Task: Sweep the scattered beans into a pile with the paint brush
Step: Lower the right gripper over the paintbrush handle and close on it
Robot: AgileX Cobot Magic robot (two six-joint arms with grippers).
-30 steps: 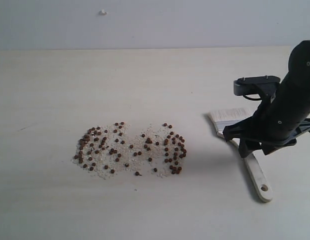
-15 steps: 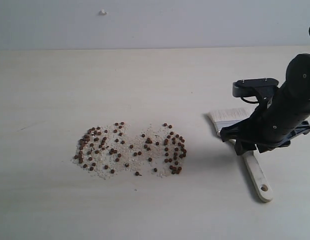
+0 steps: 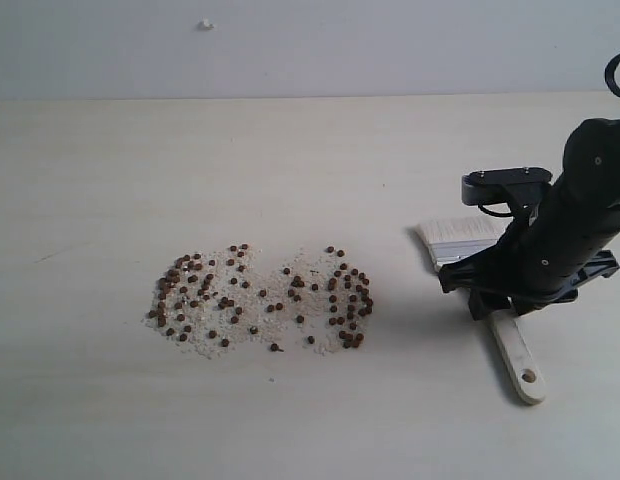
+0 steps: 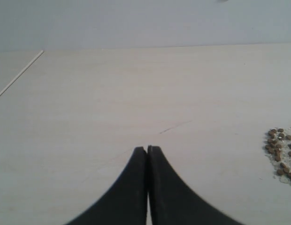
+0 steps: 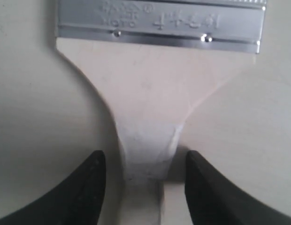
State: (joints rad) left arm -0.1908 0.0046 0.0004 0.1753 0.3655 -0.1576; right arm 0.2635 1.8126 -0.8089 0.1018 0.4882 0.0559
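Zero beans swept: brush flat on the bench, grasp not closed.

Dozens of beans (image 3: 260,297) lie loose with pale grit in two thin patches mid-bench (image 3: 290,160); we see no pile. The paint brush (image 3: 511,342) lies well to their right, bristles pointing away from us. The right hand (image 5: 144,180) sits low over the handle's neck, fingers apart, one on either side with a gap showing at each. The left hand (image 4: 147,157) has its fingers pressed together, empty, over bare bench. We judge all the work is left: grip, lift, carry across, sweep.
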